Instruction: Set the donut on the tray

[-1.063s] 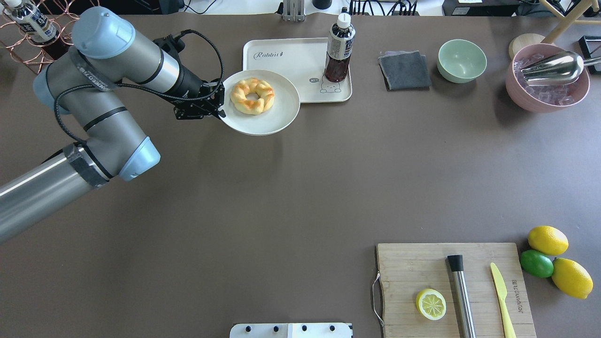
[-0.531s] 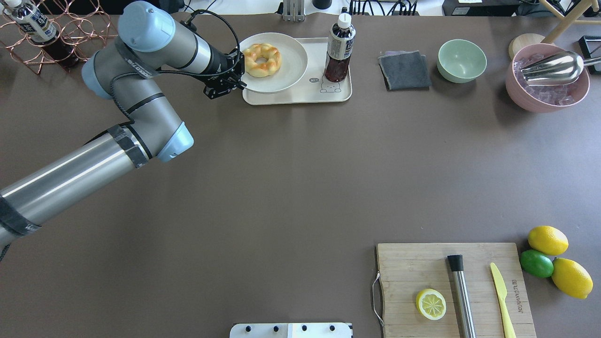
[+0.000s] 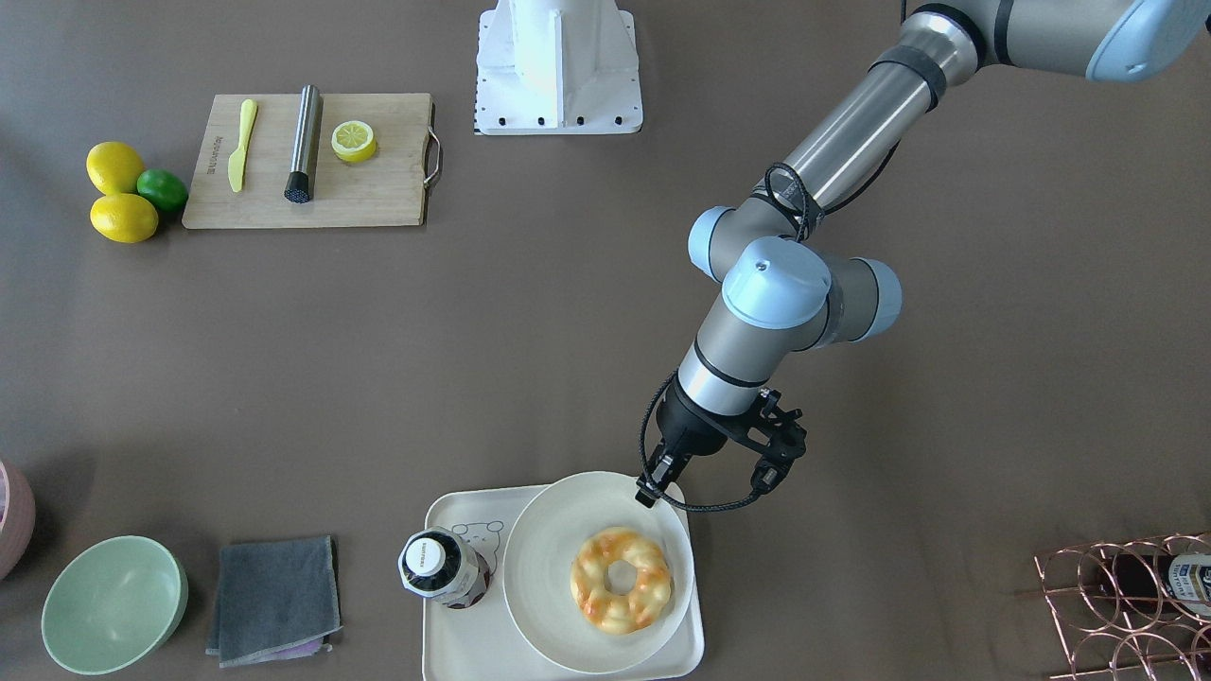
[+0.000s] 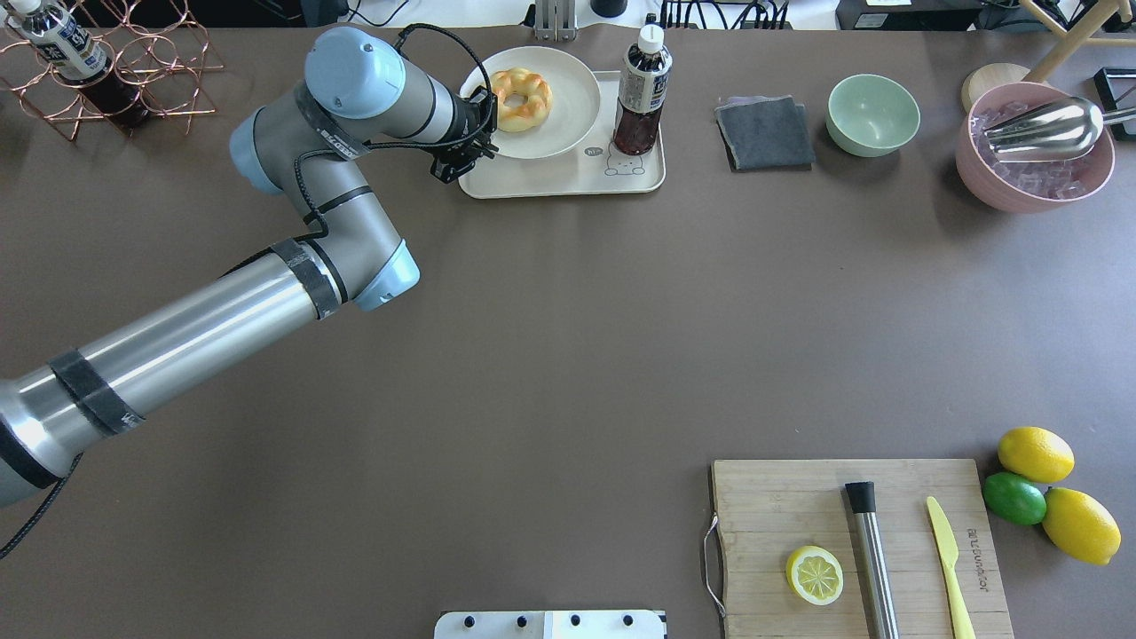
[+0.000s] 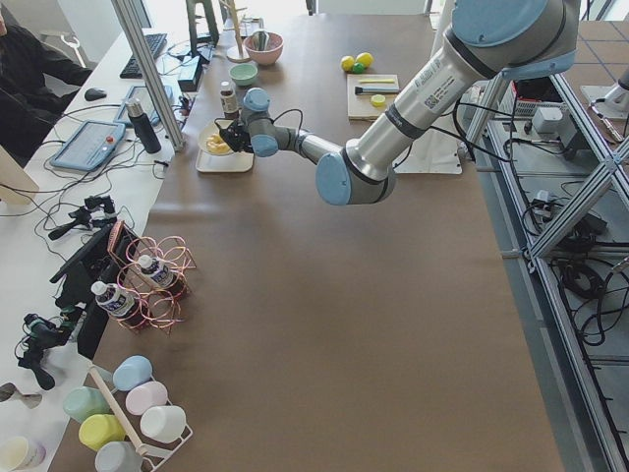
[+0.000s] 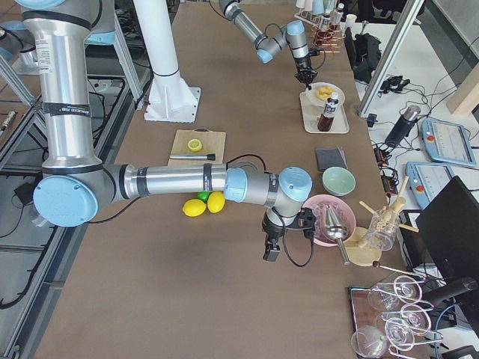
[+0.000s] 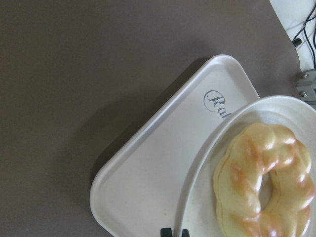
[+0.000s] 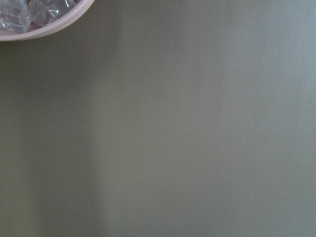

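The donut [image 4: 521,98] is a glossy golden braided ring lying on a round white plate [image 4: 568,89]. My left gripper [image 4: 485,99] is shut on the plate's near-left rim and holds the plate over the left part of the cream tray [image 4: 568,177]. I cannot tell whether the plate touches the tray. The front view shows the donut [image 3: 622,579], plate [image 3: 549,549], tray [image 3: 473,643] and gripper [image 3: 648,494]. The left wrist view shows the donut [image 7: 264,180], plate rim [image 7: 197,168] and tray [image 7: 158,163]. My right gripper [image 6: 271,254] shows only in the right side view; I cannot tell whether it is open or closed.
A dark drink bottle [image 4: 641,89] stands on the tray's right part. A grey cloth [image 4: 765,133], green bowl [image 4: 873,114] and pink ice bowl [image 4: 1034,146] lie to the right. A copper bottle rack [image 4: 106,62] is far left. The cutting board [image 4: 861,546] is near right.
My left arm has carried the plate with the donut farther from me and to the right, from the tray's near-left corner to over the tray's left part.
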Available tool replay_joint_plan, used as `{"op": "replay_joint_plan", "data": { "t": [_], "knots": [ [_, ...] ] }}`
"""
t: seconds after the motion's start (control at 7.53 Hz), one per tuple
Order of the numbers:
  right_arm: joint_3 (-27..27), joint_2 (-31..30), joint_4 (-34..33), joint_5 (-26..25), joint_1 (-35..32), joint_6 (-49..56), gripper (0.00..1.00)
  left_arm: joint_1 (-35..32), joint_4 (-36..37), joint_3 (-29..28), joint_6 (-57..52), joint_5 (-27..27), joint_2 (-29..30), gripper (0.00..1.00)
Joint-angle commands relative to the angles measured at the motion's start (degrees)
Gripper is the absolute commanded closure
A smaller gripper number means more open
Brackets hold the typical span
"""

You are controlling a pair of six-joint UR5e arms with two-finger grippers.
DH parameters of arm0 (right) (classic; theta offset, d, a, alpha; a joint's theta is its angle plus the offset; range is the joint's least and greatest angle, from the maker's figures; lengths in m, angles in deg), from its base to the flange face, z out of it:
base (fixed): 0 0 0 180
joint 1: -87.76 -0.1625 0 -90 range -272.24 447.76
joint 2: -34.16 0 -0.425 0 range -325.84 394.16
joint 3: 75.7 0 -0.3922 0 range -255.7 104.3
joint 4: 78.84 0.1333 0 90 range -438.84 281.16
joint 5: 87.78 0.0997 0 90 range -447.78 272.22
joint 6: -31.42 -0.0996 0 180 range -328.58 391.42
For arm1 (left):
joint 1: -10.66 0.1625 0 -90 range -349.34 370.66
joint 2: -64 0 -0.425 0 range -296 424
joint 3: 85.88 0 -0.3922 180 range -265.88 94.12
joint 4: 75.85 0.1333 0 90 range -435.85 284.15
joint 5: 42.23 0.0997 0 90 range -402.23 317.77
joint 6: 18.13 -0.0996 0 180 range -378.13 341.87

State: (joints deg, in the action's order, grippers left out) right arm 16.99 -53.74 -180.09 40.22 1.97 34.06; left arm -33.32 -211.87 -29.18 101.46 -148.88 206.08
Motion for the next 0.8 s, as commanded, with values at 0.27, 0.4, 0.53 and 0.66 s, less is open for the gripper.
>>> {"op": "replay_joint_plan", "data": {
  "t": [0.27,0.4,0.53,0.66],
  "knots": [
    [0.03,-0.26,0.00,1.11,-0.78,-0.09,0.00,1.00,-0.83,-4.66,-2.51,2.76,1.80,1.00],
    [0.12,-0.17,0.09,1.11,-0.87,-0.09,0.00,1.43,-0.83,-4.66,-4.95,2.85,1.80,1.00],
    [0.12,-0.08,0.00,1.11,-0.87,-0.18,0.00,1.78,-0.74,-4.66,-5.94,3.37,1.80,0.22],
    [0.12,0.01,0.00,1.19,-1.04,-0.18,0.00,2.66,-0.74,-4.66,-6.55,5.99,1.80,0.02]
  ]
}}
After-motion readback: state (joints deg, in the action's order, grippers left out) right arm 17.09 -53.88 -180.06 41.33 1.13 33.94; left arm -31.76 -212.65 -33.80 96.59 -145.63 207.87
